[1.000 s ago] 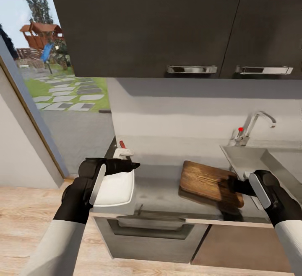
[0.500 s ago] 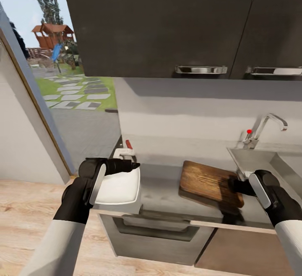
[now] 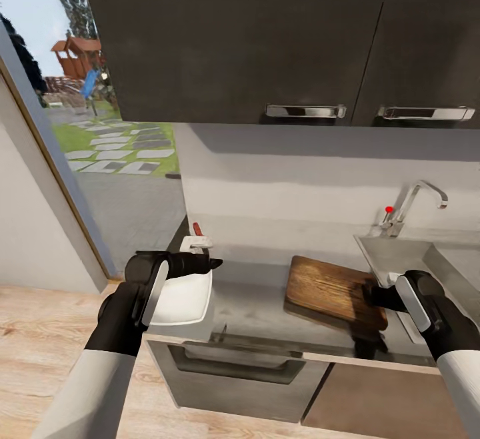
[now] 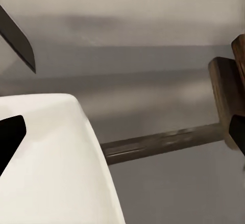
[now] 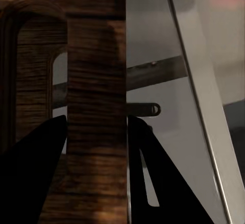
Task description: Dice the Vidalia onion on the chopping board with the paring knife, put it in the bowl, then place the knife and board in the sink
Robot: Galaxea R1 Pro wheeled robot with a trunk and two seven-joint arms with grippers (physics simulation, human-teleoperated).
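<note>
Between black fingers (image 5: 35, 178), grained wooden chopping board (image 5: 94, 81)

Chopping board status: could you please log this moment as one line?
right gripper: shut on chopping board | board: lifted, tilted | left gripper: over bowl

bowl (image 3: 183, 299) left of chopping board (image 3: 330, 290), sink (image 3: 400, 256) right

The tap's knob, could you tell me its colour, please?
Red; the knob shows best in the head view.
</note>
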